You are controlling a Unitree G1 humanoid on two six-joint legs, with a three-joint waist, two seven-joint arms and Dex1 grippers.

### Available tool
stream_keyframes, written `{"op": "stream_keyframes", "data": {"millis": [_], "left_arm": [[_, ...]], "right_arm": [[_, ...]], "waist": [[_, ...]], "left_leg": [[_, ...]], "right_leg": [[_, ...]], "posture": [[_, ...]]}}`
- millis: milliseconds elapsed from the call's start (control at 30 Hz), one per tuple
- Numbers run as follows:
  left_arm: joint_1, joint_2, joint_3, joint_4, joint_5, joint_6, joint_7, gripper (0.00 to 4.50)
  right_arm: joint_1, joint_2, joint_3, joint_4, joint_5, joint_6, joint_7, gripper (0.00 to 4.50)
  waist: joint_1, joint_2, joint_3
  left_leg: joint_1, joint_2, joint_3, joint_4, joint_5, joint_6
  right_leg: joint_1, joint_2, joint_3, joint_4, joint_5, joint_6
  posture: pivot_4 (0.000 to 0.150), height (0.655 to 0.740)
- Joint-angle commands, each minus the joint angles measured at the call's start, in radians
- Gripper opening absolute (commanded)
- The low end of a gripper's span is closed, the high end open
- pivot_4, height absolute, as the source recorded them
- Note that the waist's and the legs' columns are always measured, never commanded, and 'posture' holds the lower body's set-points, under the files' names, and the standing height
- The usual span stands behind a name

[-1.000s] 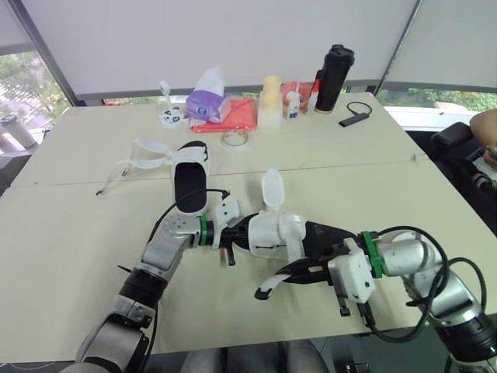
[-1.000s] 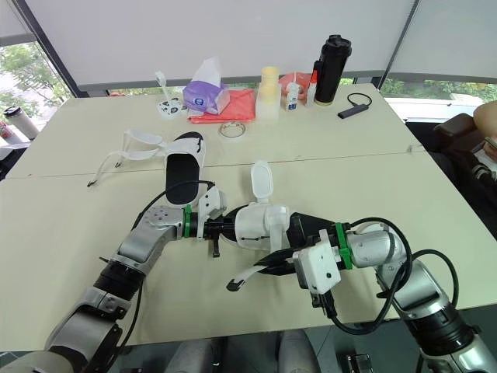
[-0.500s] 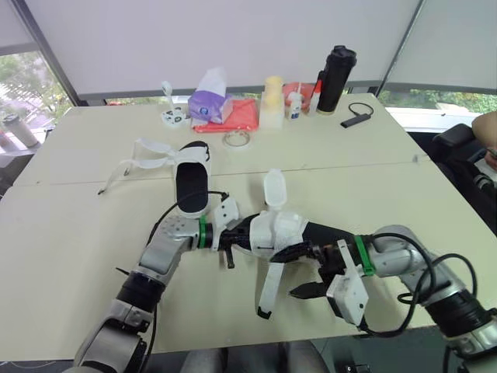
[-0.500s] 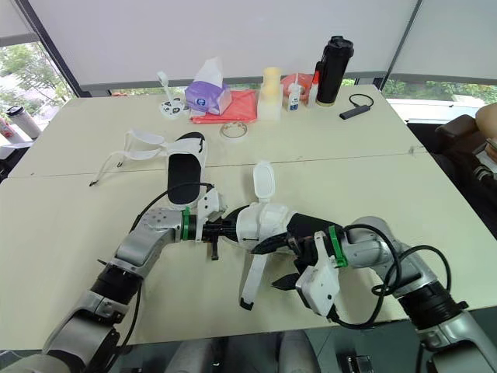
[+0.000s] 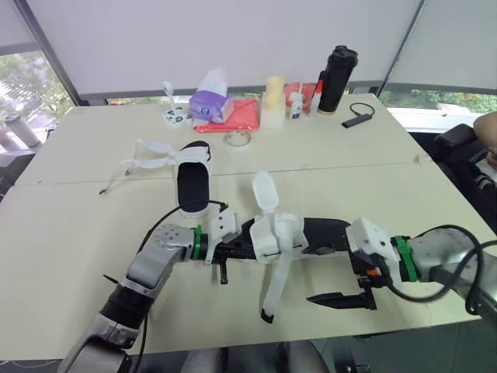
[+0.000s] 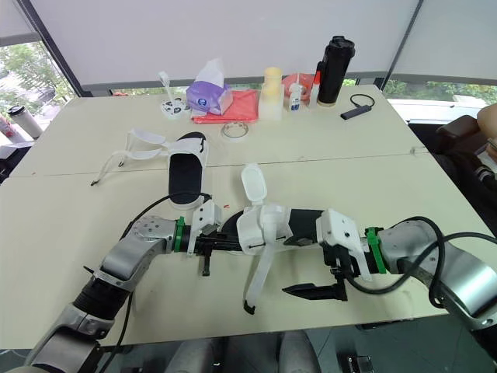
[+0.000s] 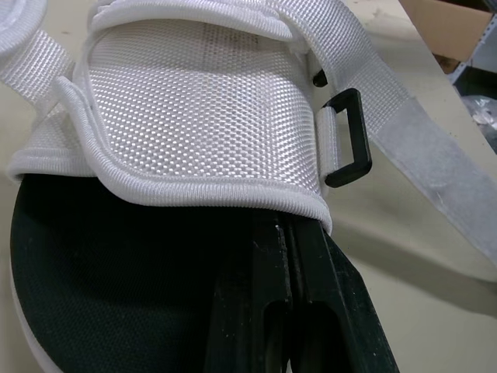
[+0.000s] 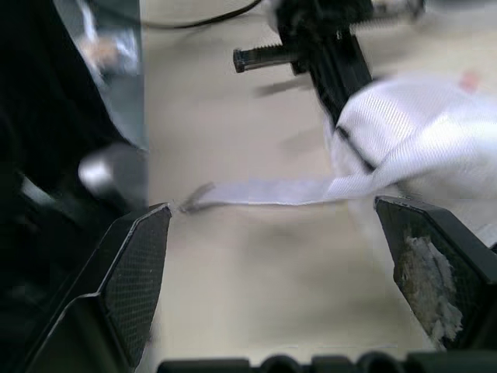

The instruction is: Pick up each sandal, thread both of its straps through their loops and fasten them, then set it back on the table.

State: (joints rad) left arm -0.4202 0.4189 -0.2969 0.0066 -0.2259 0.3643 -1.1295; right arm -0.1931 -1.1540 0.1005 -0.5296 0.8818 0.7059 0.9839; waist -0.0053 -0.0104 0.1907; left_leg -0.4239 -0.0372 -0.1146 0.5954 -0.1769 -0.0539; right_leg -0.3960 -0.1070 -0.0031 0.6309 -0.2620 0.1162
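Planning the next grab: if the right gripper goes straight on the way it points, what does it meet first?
Most likely the loose strap hanging from the sandal, which crosses ahead of the open right gripper; depth is uncertain.

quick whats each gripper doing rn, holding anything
Left gripper: shut on the sandal, pinching the edge of its sole.
Right gripper: open, holding nothing.

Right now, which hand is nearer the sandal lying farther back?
Left. The left hand, gripping the near sandal, is just in front of the far sandal; the right hand is farther right.
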Motion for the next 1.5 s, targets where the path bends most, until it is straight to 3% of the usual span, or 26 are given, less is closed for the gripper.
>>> {"op": "stream_keyframes", "data": {"millis": [33, 333, 600, 867, 1267, 1367, 1500], "left_arm": [[-0.018, -0.005, -0.015, 0.033, 0.018, -0.029, 0.006, 0.0], [-0.05, -0.013, 0.028, 0.08, 0.014, -0.083, 0.049, 0.0], [-0.046, -0.041, 0.003, 0.095, 0.031, -0.111, 0.074, 0.0], [-0.039, -0.045, -0.006, 0.107, 0.038, -0.127, 0.079, 0.0], [-0.044, -0.045, -0.006, 0.118, 0.04, -0.128, 0.079, 0.0], [-0.046, -0.045, -0.005, 0.121, 0.04, -0.129, 0.079, 0.0], [-0.046, -0.045, -0.004, 0.12, 0.039, -0.129, 0.079, 0.0]], "right_arm": [[-0.063, 0.017, -0.008, -0.012, 0.158, 0.232, -0.067, 4.47], [-0.161, 0.118, 0.003, 0.047, 0.312, 0.569, -0.178, 4.47], [-0.237, 0.339, -0.029, 0.219, 0.402, 0.764, -0.388, 4.47], [-0.241, 0.505, -0.124, 0.317, 0.48, 0.872, -0.597, 4.47], [-0.193, 0.601, -0.151, 0.294, 0.562, 0.893, -0.76, 4.47], [-0.187, 0.611, -0.142, 0.287, 0.582, 0.884, -0.788, 3.64], [-0.183, 0.613, -0.133, 0.281, 0.61, 0.868, -0.821, 1.62]], "waist": [[0.007, 0.0, 0.0], [0.018, 0.0, 0.0], [0.017, 0.0, 0.0], [0.018, 0.0, 0.0], [0.016, 0.0, 0.0], [0.016, 0.0, 0.0], [0.016, 0.0, 0.0]], "left_leg": [[-0.001, -0.001, 0.0, 0.0, 0.0, 0.0], [-0.002, -0.003, 0.001, 0.001, 0.0, 0.001], [-0.002, -0.003, 0.001, 0.001, 0.0, 0.001], [-0.002, -0.003, 0.0, 0.001, 0.0, 0.001], [-0.002, -0.002, 0.0, 0.001, 0.0, 0.001], [-0.002, -0.002, 0.0, 0.001, 0.0, 0.001], [-0.002, -0.002, 0.0, 0.001, 0.0, 0.001]], "right_leg": [[-0.001, 0.0, 0.0, 0.0, 0.0, 0.0], [-0.002, 0.0, -0.001, -0.001, 0.0, 0.0], [-0.002, 0.001, -0.001, 0.0, 0.001, 0.001], [-0.002, 0.002, -0.001, 0.0, 0.002, 0.002], [-0.002, 0.003, -0.001, 0.0, 0.002, 0.002], [-0.002, 0.003, -0.001, 0.0, 0.002, 0.002], [-0.002, 0.003, -0.001, 0.0, 0.002, 0.002]], "posture": [[0.15, 0.74], [0.15, 0.74], [0.15, 0.74], [0.15, 0.74], [0.15, 0.74], [0.15, 0.74], [0.15, 0.74]]}}
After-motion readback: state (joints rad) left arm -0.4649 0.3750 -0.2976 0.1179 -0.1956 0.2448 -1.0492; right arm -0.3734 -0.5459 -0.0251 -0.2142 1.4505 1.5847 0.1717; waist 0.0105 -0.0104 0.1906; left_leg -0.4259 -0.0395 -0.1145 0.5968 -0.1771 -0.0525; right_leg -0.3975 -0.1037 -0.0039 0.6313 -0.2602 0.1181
